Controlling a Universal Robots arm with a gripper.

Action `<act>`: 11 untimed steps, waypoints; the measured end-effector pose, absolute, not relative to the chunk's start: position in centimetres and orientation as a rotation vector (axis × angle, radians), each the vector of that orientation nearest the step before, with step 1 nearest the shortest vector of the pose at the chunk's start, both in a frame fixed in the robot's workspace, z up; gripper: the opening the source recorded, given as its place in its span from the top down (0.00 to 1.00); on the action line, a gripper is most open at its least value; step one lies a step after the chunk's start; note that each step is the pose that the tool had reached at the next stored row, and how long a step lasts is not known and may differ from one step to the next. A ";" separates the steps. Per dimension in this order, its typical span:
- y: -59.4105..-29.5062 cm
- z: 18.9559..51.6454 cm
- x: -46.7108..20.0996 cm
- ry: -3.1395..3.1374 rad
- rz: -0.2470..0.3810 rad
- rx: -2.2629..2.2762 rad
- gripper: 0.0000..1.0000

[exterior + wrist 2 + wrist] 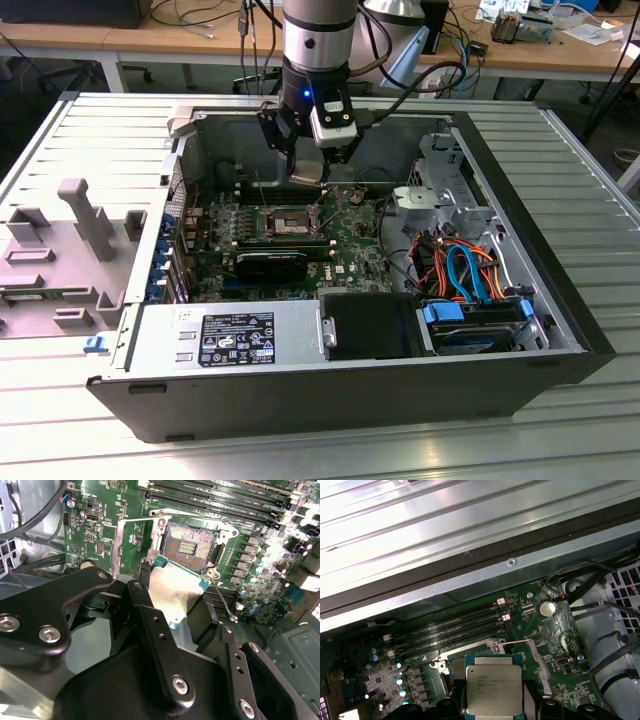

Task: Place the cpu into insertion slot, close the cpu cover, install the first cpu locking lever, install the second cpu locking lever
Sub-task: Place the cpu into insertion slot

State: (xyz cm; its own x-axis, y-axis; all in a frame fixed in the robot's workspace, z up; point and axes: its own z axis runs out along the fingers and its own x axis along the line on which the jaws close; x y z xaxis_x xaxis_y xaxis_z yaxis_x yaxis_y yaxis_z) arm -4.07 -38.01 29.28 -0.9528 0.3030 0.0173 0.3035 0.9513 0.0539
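My gripper [308,182] hangs inside the open computer case, shut on the cpu [306,170], a flat square chip with a dull silver top. In the second wrist view the black fingers [150,610] clamp the cpu [172,587] by two opposite edges, tilted and a little above the board. The insertion slot [191,544] lies uncovered just beyond the chip, its dark contact field exposed. The cpu cover [127,545] stands swung open at the slot's side. A thin locking lever [221,597] sticks up beside the socket. In the first wrist view the cpu [494,685] hides most of the socket.
Long black memory slots [225,500] run beside the socket. A power supply [235,338] fills the case's near side, and a drive cage with orange and blue cables [465,270] sits at the exterior view's right. The case walls [300,400] surround the board. A grey fixture [85,215] stands outside.
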 end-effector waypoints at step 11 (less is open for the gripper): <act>-38.0 29.2 -4.1 -3.093 -0.087 -0.489 0.46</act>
State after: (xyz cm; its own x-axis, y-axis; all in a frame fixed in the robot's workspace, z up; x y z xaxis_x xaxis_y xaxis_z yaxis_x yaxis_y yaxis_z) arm -4.08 -38.01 29.20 -0.9512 0.3081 0.0172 0.3086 0.9497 0.0537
